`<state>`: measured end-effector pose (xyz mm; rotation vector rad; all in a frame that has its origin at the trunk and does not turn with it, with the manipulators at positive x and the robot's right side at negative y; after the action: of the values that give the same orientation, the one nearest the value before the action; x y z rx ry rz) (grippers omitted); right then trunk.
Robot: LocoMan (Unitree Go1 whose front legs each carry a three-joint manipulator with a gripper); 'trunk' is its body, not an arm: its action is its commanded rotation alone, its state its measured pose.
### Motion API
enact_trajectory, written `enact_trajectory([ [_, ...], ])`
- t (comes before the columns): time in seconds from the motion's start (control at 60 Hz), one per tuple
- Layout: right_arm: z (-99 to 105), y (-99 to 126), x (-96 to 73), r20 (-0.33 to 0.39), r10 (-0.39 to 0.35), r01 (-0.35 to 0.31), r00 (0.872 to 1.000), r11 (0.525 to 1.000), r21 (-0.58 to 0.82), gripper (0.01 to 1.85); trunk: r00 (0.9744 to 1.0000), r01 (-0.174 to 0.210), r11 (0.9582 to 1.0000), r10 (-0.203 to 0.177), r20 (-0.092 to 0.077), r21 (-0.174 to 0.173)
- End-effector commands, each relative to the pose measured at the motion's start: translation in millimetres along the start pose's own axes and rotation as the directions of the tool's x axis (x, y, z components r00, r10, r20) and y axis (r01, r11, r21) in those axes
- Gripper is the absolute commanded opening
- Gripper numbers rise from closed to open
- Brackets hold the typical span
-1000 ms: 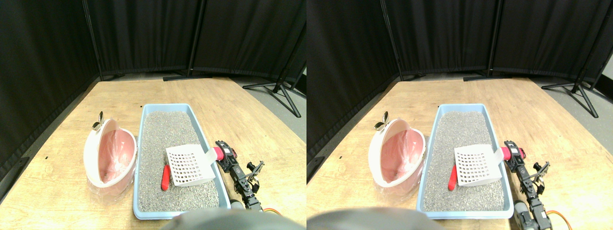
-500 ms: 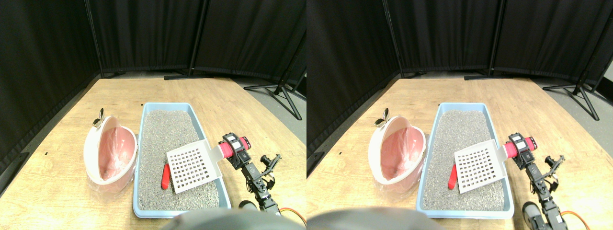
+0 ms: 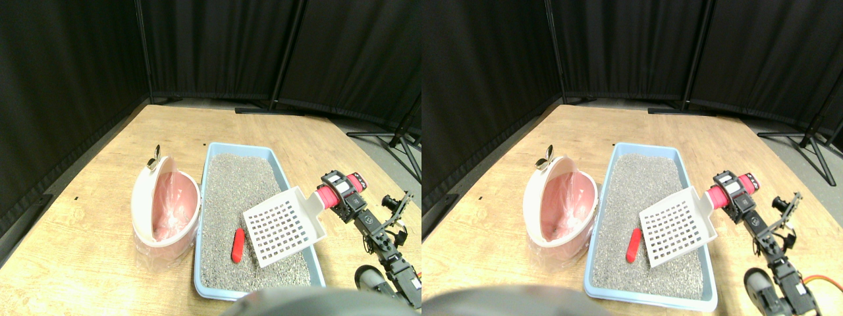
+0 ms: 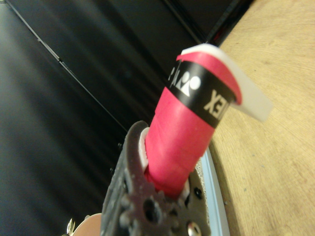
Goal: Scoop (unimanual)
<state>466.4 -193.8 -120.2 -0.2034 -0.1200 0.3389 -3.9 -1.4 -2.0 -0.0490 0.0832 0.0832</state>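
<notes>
Scoop (image 3: 283, 225): white perforated plastic, handle wrapped in matt red tape. Tray (image 3: 214, 164): smooth blue plastic holding coarse grey granules (image 3: 230, 184). Table (image 3: 99, 191): wood-grain, possibly laminate.

Tray and bin side by side on the desk (image 3: 99, 263).
Bin (image 3: 164, 209) left of tray (image 3: 212, 164); stick (image 3: 238, 245) in the litter (image 3: 230, 184), scoop (image 3: 284, 225) right of it over the tray.

Count: 1 blue litter tray (image 3: 212, 197), 1 white slotted scoop (image 3: 283, 225), 1 red piece (image 3: 238, 245) in litter, 1 pink bin (image 3: 164, 207), 1 wooden table (image 3: 85, 224).
</notes>
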Motion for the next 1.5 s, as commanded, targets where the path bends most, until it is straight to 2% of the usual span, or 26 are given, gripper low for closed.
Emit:
enact_trajectory([
  [0.017,11.4,-3.3,1.9,0.064,-0.008,0.010,0.998,0.999,-0.031,0.05,0.9992,-0.031,0.9993,0.031,-0.024,-0.018],
  [0.283,20.2,-1.1,9.7,0.019,-0.013,0.015,1.000,0.995,-0.100,0.05,0.9972,-0.068,0.9970,0.066,-0.034,-0.037],
  [0.5,27.4,1.7,20.6,-0.008,0.027,-0.028,1.000,0.979,-0.200,0.05,0.9951,-0.090,0.9950,0.088,-0.046,-0.045],
  [0.817,34.9,12.4,28.0,-0.049,0.052,-0.063,0.997,0.959,-0.276,0.05,0.9930,-0.103,0.9933,0.100,-0.064,-0.053],
  [1.017,32.3,19.1,30.8,-0.058,0.016,-0.031,0.998,0.959,-0.283,0.05,0.9910,-0.112,0.9921,0.107,-0.080,-0.057],
  [1.083,32.2,18.5,33.6,-0.046,0.026,-0.038,0.999,0.959,-0.280,0.05,0.9903,-0.114,0.9918,0.108,-0.088,-0.059],
  [1.333,36.3,14.7,40.7,-0.072,-0.009,-0.017,0.997,0.936,-0.351,0.05,0.9889,-0.127,0.9896,0.121,-0.086,-0.067],
  [1.5,40.1,12.8,43.9,-0.085,-0.014,-0.020,0.996,0.925,-0.380,0.05,0.9896,-0.125,0.9900,0.120,-0.079,-0.065],
])
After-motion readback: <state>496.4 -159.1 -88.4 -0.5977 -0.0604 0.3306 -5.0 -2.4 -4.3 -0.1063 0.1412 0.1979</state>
